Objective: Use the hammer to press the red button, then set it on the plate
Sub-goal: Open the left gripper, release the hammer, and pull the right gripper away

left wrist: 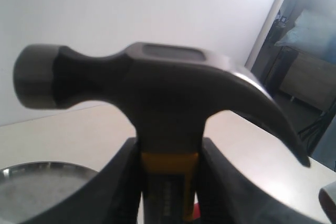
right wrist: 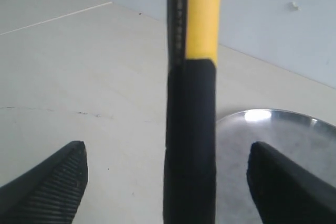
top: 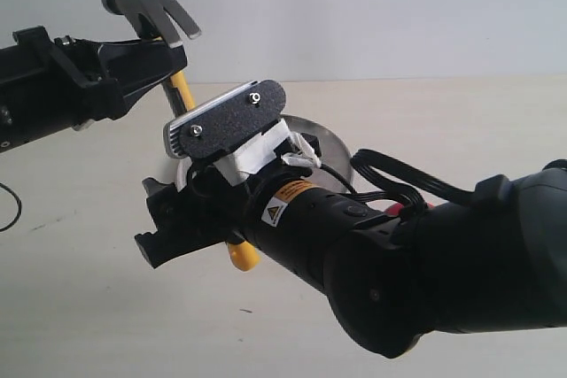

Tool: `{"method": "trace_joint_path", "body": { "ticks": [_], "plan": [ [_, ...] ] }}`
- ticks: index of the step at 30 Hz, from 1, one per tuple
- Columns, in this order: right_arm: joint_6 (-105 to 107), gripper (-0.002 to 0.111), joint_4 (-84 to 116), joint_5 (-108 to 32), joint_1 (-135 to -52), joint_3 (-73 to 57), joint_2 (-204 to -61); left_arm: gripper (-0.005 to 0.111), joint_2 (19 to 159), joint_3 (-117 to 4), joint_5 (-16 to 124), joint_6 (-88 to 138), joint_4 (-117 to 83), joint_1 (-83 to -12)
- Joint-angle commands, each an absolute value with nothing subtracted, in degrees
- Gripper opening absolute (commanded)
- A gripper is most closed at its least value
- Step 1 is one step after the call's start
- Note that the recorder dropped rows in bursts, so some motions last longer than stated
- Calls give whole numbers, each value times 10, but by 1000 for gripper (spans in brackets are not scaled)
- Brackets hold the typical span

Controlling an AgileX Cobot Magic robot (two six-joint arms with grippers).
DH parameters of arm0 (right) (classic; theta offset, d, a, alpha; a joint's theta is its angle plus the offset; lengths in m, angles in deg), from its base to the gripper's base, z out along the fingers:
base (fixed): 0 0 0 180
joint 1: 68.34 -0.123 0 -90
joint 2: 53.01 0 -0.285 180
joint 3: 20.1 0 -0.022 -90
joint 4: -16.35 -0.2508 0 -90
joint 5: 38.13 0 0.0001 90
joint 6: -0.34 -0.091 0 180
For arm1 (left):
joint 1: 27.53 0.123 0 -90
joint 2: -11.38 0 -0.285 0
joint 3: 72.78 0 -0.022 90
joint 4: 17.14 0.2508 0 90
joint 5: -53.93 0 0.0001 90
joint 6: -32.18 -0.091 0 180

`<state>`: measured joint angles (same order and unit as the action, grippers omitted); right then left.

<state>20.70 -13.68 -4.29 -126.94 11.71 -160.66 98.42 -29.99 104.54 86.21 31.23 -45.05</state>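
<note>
Nearest the exterior camera, the right arm (top: 425, 263) fills the lower right and covers much of the worktop (top: 89, 307) behind it. The right fingers (right wrist: 52, 187) stand spread, one on either side of the hammer (right wrist: 191, 129) handle, with a clear gap on both sides, so they grasp nothing. The hammer is upright in the air, head up, and its yellow end shows just below those fingers in the exterior view. Beyond the handle the plate (right wrist: 278, 129) lies flat on the worktop; the right wrist hides most of it from the exterior camera. Farther back and higher, the left fingers (left wrist: 121, 182) are clenched on the handle just under the head, at the yellow band, and carry the whole tool. The hammer looks stiff and top-heavy, with most of its weight in the steel head, so a hold low on the handle would likely let it swing or tip. The black rubber stretch between the right fingers should give a sure, non-slip hold. Steel on steel may clatter or skid, so it wants a gentle lowering onto the plate. The button cannot be made out. Only a red sliver (top: 403, 208) shows past the right wrist's cables, and another bit of red shows low between the left fingers. Neither is clearly the button, and no grey base is visible.
</note>
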Motion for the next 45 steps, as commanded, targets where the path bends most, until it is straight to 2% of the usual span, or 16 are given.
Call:
{"method": "trace_joint_path", "body": {
  "ticks": [1,3,6,10,35,37,39,42,45],
  "plan": [
    [208,77,-137,-43,-1270,114,-1607,0,979,-309,1080,866,299,-448],
    [208,72,-137,-43,-1270,114,-1607,0,979,-309,1080,866,301,-448],
    [208,57,-135,-43,-1270,114,-1607,0,979,-309,1080,866,302,-448],
    [218,48,-135,-43,-1270,114,-1607,0,979,-309,1080,866,302,-448],
    [242,47,-135,-42,-1270,114,-1607,0,979,-309,1101,911,321,-448],
    [242,40,-135,-42,-1270,114,-1607,0,979,-309,1106,911,323,-448],
    [242,28,-135,-42,-1270,114,-1607,0,979,-309,1108,911,326,-448],
    [242,1,-135,-43,-1270,114,-1607,0,979,-309,1108,911,327,-448],
    [242,0,-135,-43,-1270,114,-1607,0,979,-309,1108,911,328,-448]
  ]
}}
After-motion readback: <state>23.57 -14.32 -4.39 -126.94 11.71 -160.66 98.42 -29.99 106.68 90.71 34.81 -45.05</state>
